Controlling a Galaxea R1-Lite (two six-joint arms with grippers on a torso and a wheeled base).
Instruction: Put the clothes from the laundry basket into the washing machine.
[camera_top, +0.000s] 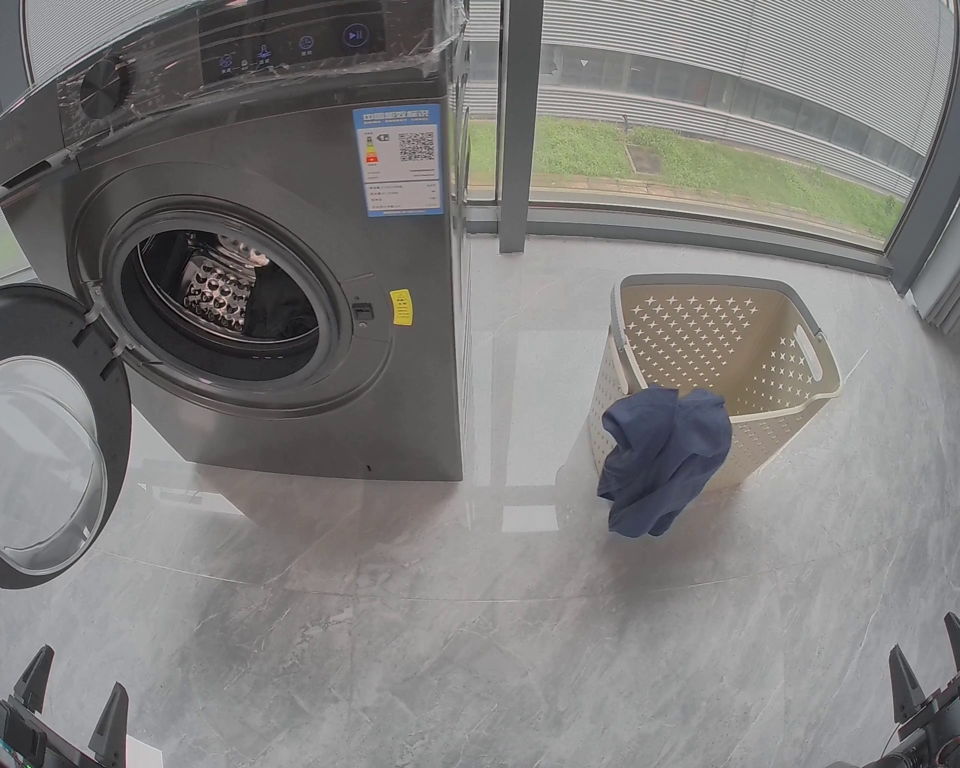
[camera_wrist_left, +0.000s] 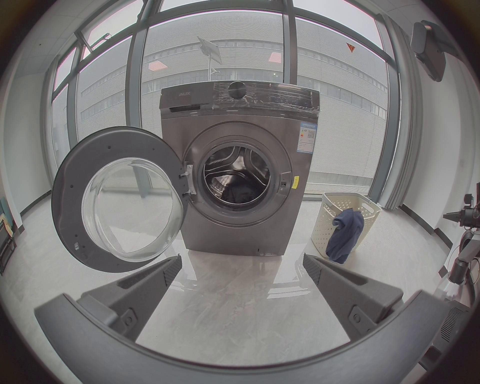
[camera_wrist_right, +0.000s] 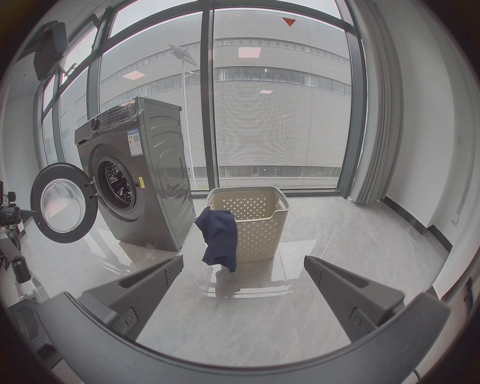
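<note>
Left gripper (camera_top: 75, 690): low at the near left of the head view, fingers spread wide, nothing held. It faces the washing machine (camera_top: 400, 380) from well back.
Right gripper (camera_top: 925, 650): low at the near right, jaws likewise wide apart and empty. It is turned toward the laundry basket (camera_top: 715, 283), well apart from it.
Blue garment (camera_top: 665, 460): draped over the basket's near rim. Most of it hangs down the outer wall toward the floor (camera_top: 450, 620), and a smaller part is hooked inside.
Laundry basket: cream, perforated, upright on the floor near the machine's right side. Its bottom is hidden behind the near wall and the garment.
Washing machine: door (camera_top: 50, 440) swung fully open to the left and the drum mouth (camera_top: 225, 295) unobstructed. A dark item (camera_top: 280, 310) lies inside.
Step in hand (judged): closing in on the garment for the pick, most likely with the right arm, which is on the basket's side.
Doing it well: come down from above the rim and pinch the bunched fold where the cloth crosses it, not the loose tail. Lift straight up until the tail is free of the wall. Carry it round the machine's front corner and release deep in the drum, past the seal.
Risk: the light basket may tip or drag if the cloth snags, and a trailing hem could catch on the open door.
</note>
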